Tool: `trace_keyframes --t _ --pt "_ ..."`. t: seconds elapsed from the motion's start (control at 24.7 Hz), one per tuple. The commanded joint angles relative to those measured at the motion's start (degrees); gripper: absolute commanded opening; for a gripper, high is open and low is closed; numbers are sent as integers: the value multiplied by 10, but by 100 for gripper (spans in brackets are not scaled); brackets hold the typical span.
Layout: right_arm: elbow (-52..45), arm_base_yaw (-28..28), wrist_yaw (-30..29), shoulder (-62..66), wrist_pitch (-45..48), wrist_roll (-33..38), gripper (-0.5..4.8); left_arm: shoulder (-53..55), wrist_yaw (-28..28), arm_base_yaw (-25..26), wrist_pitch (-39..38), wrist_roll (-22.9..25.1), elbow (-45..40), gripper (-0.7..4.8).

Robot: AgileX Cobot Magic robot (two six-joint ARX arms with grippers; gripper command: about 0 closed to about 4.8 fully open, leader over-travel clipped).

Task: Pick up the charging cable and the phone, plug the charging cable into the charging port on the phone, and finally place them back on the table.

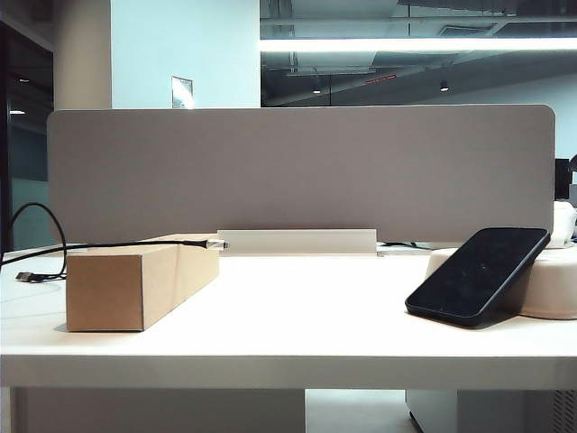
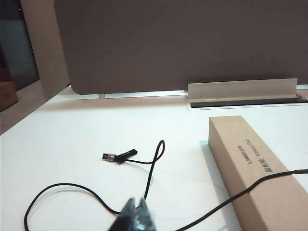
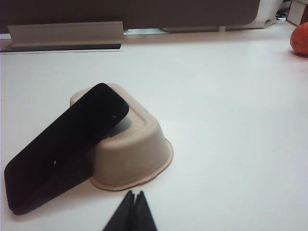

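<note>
We see the charging cable [image 1: 108,244] draped over the cardboard box [image 1: 140,280] on the left part of the table [image 1: 297,316]; its pale plug [image 1: 216,244] pokes past the box's far end, close to the metal strip at the foot of the grey divider [image 1: 297,171]. In the left wrist view the cable [image 2: 144,192] runs off the box [image 2: 260,173] and curls in loose loops on the white surface, ending in the dark USB plug [image 2: 118,156], which lies flat and well apart from the box. The phone [image 1: 478,275] is on the right side, tilted, its lower short edge on the table and its upper part leaning against an upturned off-white tray [image 1: 550,284]. From the right wrist camera we see the phone [image 3: 62,147] resting across the tray [image 3: 134,149]; we cannot make out the charging port, which is probably too small at this angle. An orange-red object [image 3: 299,37] sits far off at the table's edge. The left gripper [image 2: 136,216] hangs above the cable loops, fingers pressed together on nothing. The right gripper [image 3: 133,214] hovers just short of the tray, fingers likewise closed and empty.
</note>
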Motion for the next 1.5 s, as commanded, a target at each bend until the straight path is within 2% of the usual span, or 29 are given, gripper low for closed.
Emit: trace_keyframes --t 0.04,1.17,1.33,1.5 --pt "-3 0 0 -1 6 0 -1 0 2 0 5 2 2 -6" --pt "-3 0 0 -1 6 1 -1 0 2 0 18 2 2 -6" --pt "-3 0 -23 -1 15 39 -1 0 15 0 22 2 3 -6" --pt "3 0 -41 -1 30 44 -2 0 30 0 22 -6 6 -6"
